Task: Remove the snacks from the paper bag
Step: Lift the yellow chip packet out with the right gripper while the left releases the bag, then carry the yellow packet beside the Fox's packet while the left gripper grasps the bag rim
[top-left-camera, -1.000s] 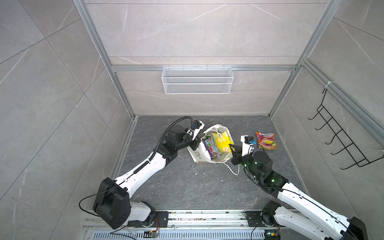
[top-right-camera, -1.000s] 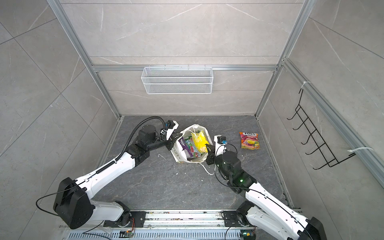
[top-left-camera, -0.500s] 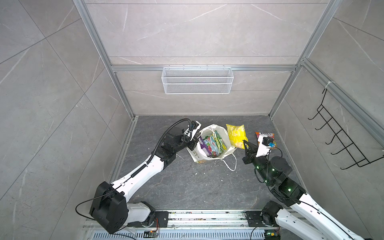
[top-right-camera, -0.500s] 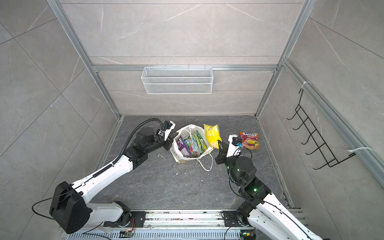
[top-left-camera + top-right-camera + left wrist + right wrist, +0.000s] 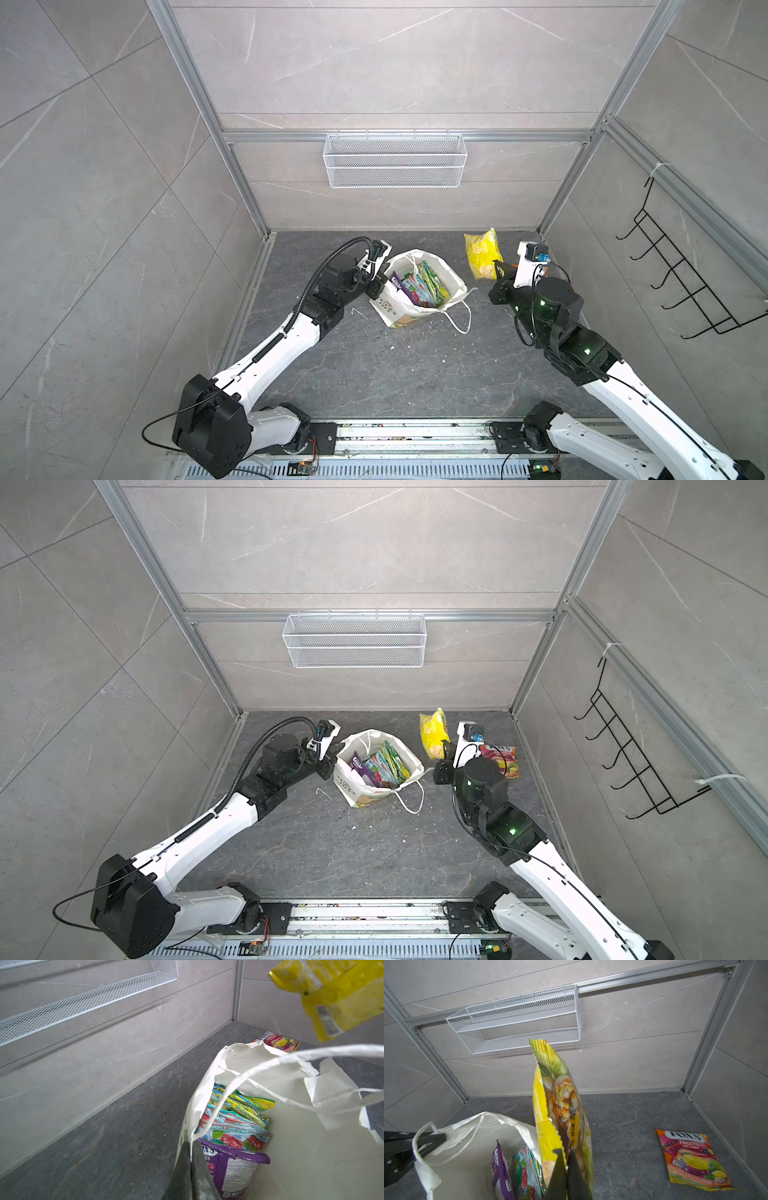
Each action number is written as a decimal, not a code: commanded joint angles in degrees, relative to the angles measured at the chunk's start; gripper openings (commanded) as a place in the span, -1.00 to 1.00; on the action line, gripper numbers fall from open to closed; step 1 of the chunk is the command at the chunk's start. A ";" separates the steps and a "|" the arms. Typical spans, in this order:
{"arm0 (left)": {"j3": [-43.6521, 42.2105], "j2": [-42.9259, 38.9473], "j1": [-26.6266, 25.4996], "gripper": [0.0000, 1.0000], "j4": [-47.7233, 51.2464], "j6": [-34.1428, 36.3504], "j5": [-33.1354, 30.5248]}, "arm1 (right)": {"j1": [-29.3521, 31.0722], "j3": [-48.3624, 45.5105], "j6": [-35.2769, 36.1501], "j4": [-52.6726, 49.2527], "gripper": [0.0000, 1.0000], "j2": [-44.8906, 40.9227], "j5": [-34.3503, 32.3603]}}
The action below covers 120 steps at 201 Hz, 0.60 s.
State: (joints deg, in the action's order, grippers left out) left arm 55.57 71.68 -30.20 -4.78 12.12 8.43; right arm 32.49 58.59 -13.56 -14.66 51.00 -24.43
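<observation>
On the left of both top views, the left arm is reaching in over a dark grey floor. The left gripper (image 5: 377, 286) is clenching its jaws on the near-left rim of the paper bag (image 5: 399, 312), holding the mouth open. In the left wrist view the two dark fingers (image 5: 187, 1167) are pressing together with the white paper edge pinched between them.

The bag is standing near the middle of the floor, tilting slightly, with one white cord handle (image 5: 459, 318) trailing onto the floor on its right. On the back wall above it, a white wire mesh basket (image 5: 395, 162) is hanging from a rail.

Several snacks are standing on edge inside the bag. A purple packet (image 5: 234, 1174) is sitting closest to the pinched rim, a teal-red packet (image 5: 232, 1132) is leaning beside it, and green-yellow packets (image 5: 245, 1105) are lying just behind that.

To the right of the bag, a yellow-green packet (image 5: 482, 255) is hanging upright in the air, clear of the bag's mouth. The right gripper (image 5: 498, 271) is grasping its lower edge, jaws closed tightly on the foil, as the right wrist view shows.

Further right, a red-pink packet (image 5: 503, 760) printed "FOX'S" is lying flat on the floor, partly hidden by the right arm in a top view. On the right wall, a black wire hook rack (image 5: 681, 270) is hanging.
</observation>
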 commanded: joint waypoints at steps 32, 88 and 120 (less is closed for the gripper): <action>1.99 -4.44 3.97 -1.00 -1.18 1.32 -0.81 | -14.44 7.53 -4.90 -11.32 -1.00 12.30 13.60; 7.26 -1.55 8.53 -1.00 4.26 1.76 6.53 | -15.44 8.88 -0.38 -12.50 -0.99 23.56 11.59; 10.14 2.15 8.57 -1.00 6.21 0.93 11.78 | -15.59 10.11 2.67 -13.21 -0.99 29.85 7.07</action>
State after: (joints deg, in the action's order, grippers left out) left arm 61.01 72.55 -21.71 4.91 12.40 14.09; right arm 17.21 66.13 -14.17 -26.41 77.56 -13.78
